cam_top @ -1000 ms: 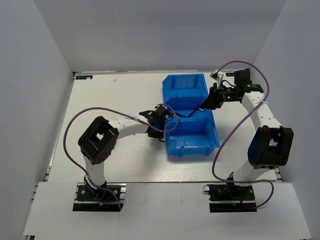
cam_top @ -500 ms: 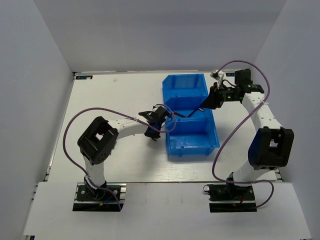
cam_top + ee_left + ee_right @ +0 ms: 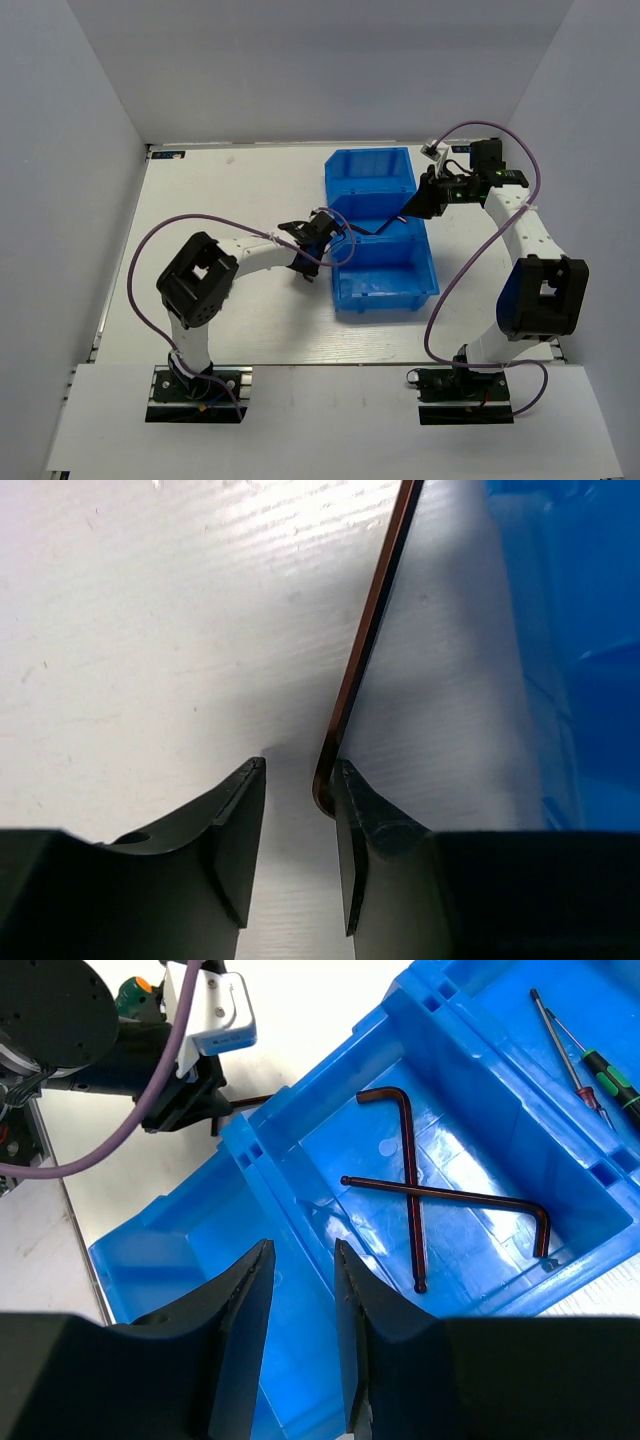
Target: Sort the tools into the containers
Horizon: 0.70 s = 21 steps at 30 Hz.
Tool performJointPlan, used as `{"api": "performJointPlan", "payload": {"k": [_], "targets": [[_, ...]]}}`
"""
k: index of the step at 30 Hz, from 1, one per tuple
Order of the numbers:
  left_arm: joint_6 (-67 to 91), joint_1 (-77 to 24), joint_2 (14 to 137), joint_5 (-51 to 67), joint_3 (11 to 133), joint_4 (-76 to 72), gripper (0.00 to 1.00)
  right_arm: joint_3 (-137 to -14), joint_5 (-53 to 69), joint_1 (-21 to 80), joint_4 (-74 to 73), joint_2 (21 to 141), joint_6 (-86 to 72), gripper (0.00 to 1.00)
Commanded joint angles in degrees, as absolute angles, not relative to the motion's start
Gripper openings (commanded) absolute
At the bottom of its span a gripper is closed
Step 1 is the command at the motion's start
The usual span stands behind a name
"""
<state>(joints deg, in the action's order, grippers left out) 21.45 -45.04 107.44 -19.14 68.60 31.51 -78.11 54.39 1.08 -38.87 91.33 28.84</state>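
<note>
A dark brown hex key [image 3: 365, 650] lies on the white table just left of the blue three-compartment bin [image 3: 385, 290]. My left gripper [image 3: 300, 762] stands open low over the table. The key's bend rests against the inside of its right finger [image 3: 355, 800], and the left finger is clear of it. In the top view the left gripper [image 3: 310, 258] is at the bin's left wall. My right gripper [image 3: 302, 1246] hangs open and empty above the bin wall [image 3: 300, 1190]. Two crossed hex keys [image 3: 410, 1190] lie in the middle compartment. Screwdrivers [image 3: 590, 1060] lie in the far one.
Purple cables loop off both arms, one [image 3: 160, 240] left of the left arm and one [image 3: 520, 200] beside the right arm. The bin's side wall [image 3: 590, 630] rises close to the right of my left fingers. White walls enclose the table.
The left gripper has shifted slightly beside the bin's left wall. The right arm has not moved.
</note>
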Motion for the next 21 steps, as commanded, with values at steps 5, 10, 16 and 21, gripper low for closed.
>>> {"api": "performJointPlan", "payload": {"k": [5,10,16,21], "targets": [[15.4,-43.8,116.4,-18.0,69.0,33.8,0.44,-77.9,55.8,0.6,-38.5,88.9,28.7,0.37],[14.9,-43.8,117.7,-15.7,69.0,32.6,0.26,-77.6,55.7,0.4,-38.4,88.9,29.0,0.37],[16.0,-43.8,115.4,-13.0,64.6,30.9,0.00,-78.0,56.0,-1.0,-38.4,89.0,28.8,0.37],[18.4,-41.9,109.0,-12.9,62.6,32.1,0.00,-78.0,56.4,-1.1,-38.4,89.2,28.8,0.37]]}}
